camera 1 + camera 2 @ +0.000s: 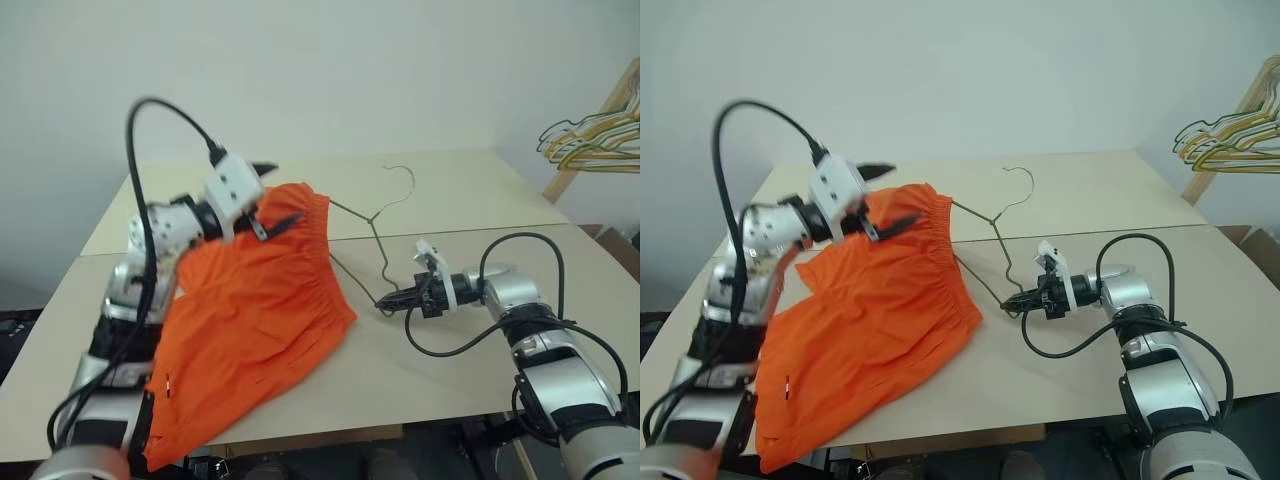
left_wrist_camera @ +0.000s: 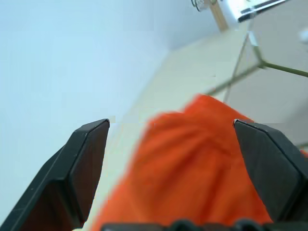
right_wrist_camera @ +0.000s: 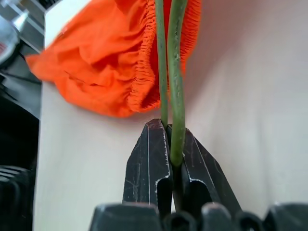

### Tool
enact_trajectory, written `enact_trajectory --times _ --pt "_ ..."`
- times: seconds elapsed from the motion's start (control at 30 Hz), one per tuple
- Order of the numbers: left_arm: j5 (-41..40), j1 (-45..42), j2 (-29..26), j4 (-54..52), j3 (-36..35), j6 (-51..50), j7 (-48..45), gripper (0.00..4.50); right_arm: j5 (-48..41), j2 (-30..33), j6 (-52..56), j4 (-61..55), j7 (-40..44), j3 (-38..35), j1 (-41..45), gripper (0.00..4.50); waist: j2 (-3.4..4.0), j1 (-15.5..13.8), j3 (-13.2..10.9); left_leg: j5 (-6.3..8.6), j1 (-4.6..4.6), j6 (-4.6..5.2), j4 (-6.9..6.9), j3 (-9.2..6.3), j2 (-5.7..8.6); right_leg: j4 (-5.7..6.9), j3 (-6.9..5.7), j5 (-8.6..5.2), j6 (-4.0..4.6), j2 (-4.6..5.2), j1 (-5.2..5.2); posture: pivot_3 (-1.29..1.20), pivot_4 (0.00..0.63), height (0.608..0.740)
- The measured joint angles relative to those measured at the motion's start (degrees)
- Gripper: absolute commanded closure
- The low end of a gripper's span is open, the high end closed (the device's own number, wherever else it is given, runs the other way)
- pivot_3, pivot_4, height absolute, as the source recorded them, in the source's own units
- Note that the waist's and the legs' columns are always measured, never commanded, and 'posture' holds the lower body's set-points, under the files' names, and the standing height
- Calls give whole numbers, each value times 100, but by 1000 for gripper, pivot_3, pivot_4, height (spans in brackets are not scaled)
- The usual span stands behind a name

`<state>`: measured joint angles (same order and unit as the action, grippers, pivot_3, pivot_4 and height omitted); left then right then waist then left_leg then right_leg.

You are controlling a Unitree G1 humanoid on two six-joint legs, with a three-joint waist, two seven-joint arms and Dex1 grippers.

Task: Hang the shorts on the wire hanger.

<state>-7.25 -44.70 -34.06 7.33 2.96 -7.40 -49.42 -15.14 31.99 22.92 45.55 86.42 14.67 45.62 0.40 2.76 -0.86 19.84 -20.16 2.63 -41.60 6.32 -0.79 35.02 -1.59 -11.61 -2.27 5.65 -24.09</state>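
The bright orange shorts (image 1: 260,310) lie spread on the table (image 1: 470,200), with one leg drooping over its front edge at the left. Their gathered waistband faces the right. The thin olive wire hanger (image 1: 377,240) lies beside them, hook toward the far side, and one arm of it runs in at the waistband. My right gripper (image 1: 387,300) is shut on the hanger's near corner, as the right wrist view shows, with the wire (image 3: 175,72) pinched between its fingers. My left gripper (image 1: 275,197) hovers open over the far end of the shorts (image 2: 192,163), holding nothing.
A bunch of coloured hangers (image 1: 590,140) hangs on a wooden rail at the far right, off the table. A seam runs across where two tabletops meet. Bare tabletop lies right of the hanger and behind it, up to the white wall.
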Motion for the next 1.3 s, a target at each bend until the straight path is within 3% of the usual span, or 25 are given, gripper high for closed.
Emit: enact_trajectory --times 0.17,0.37,0.53,0.73,1.23,1.3 --pt "220 -1246 -260 1962 330 1294 -1148 11 174 34 -253 -477 -141 -9 -181 4500 0 123 0 -6 0 -9 2 -7 0 -2 -16 -1 0 -1 6 0 0 740" --pt "262 -2439 28 4113 619 2131 -2909 11 318 22 -351 -971 -365 -13 -223 4500 0 245 -1 -6 -5 -9 2 -7 -2 -3 -19 -2 -2 -1 2 -24 0 740" --pt "255 -2970 193 4977 802 2229 -4144 11 388 23 -351 -1180 -510 -11 -354 4500 -1 340 -1 -6 -7 -8 0 -8 -3 -1 -16 -2 -2 0 2 -35 0 740" --pt "283 -3284 69 5424 1753 2324 -4285 11 498 34 -354 -1410 -548 1 -430 4500 -2 417 -1 -4 -6 -4 0 -9 -4 6 -1 -2 -3 -1 -5 -47 0 740" --pt "461 -3432 59 5996 2613 2457 -4288 4481 792 73 -733 -1646 -581 32 -565 4500 -6 399 -4 4 -10 11 -3 -21 -4 9 17 -2 -3 0 -15 -40 0 740" --pt "385 -3432 38 5996 2713 2445 -4288 4481 859 69 -927 -1671 -672 35 -601 4500 -6 399 -4 5 -10 11 -3 -25 -4 10 19 -2 -3 0 -16 -40 0 740"
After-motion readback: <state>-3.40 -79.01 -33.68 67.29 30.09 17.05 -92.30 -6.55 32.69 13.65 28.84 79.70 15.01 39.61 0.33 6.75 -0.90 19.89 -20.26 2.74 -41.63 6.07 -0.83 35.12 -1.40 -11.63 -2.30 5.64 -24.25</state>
